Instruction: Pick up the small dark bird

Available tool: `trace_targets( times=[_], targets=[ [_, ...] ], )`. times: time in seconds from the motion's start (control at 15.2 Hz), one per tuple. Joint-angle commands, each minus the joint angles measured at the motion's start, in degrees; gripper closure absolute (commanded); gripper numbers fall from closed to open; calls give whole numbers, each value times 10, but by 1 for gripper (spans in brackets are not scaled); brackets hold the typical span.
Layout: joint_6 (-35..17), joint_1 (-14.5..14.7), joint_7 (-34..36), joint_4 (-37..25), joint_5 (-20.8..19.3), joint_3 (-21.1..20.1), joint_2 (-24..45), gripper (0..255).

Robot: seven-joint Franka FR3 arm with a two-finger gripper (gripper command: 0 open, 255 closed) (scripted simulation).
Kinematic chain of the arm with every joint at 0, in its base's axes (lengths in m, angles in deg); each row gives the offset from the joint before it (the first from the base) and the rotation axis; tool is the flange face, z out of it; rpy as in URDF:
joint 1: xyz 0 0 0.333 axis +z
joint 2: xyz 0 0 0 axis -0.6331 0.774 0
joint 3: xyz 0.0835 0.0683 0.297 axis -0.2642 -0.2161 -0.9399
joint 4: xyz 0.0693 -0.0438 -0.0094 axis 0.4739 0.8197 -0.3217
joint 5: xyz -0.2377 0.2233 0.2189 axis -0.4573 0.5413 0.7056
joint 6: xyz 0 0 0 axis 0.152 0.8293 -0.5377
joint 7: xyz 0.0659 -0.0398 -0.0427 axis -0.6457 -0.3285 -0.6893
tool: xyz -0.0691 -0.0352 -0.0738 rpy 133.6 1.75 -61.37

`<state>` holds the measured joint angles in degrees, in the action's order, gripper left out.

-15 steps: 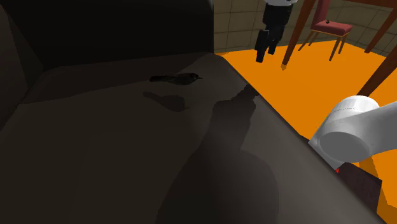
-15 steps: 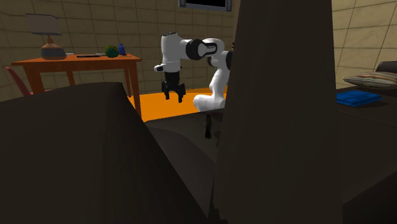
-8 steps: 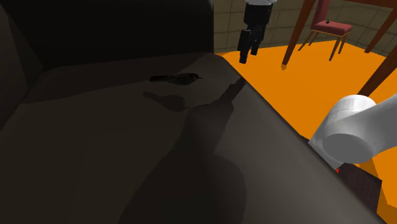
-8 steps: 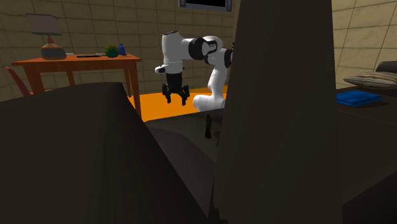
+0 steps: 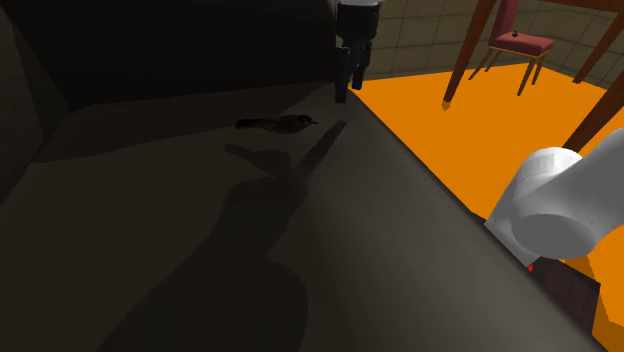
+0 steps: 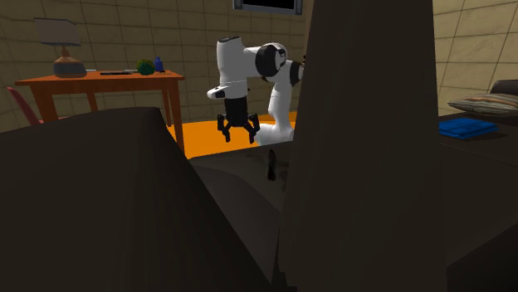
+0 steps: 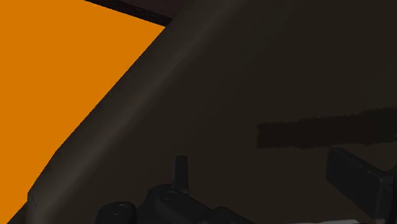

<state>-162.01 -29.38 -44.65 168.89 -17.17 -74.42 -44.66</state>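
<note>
The small dark bird (image 5: 276, 123) lies on the dark seat cushion (image 5: 200, 230) near its back. My gripper (image 5: 343, 94) hangs open with nothing in it above the cushion's edge, to the shoulder view's right of the bird and apart from it. From the second exterior view the gripper (image 6: 237, 130) shows its fingers spread. In the wrist view the gripper (image 7: 267, 175) looks down on the cushion, and a blurred dark streak (image 7: 324, 132) lies beyond the fingers; I cannot tell whether it is the bird.
An orange floor (image 5: 470, 130) runs along the cushion's edge. A red chair (image 5: 518, 40) and wooden table legs (image 5: 465, 55) stand behind. The dark backrest (image 5: 170, 50) rises behind the bird. Tall dark cushions (image 6: 365, 141) block much of the second exterior view.
The gripper has moved to the shoulder view's left, from over the orange floor to the cushion's edge, closer to the bird. Its shadow slid along the cushion towards the bird.
</note>
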Motion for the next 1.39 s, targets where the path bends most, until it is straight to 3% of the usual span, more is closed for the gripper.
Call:
trace_targets(
  times=[0.0,0.73,1.32],
  targets=[
    [0,12,1,-31,10,-12,30,0],
    [12,69,4,-205,40,-75,182,0],
    [-47,70,-4,-139,43,-76,174,0]
  ],
)
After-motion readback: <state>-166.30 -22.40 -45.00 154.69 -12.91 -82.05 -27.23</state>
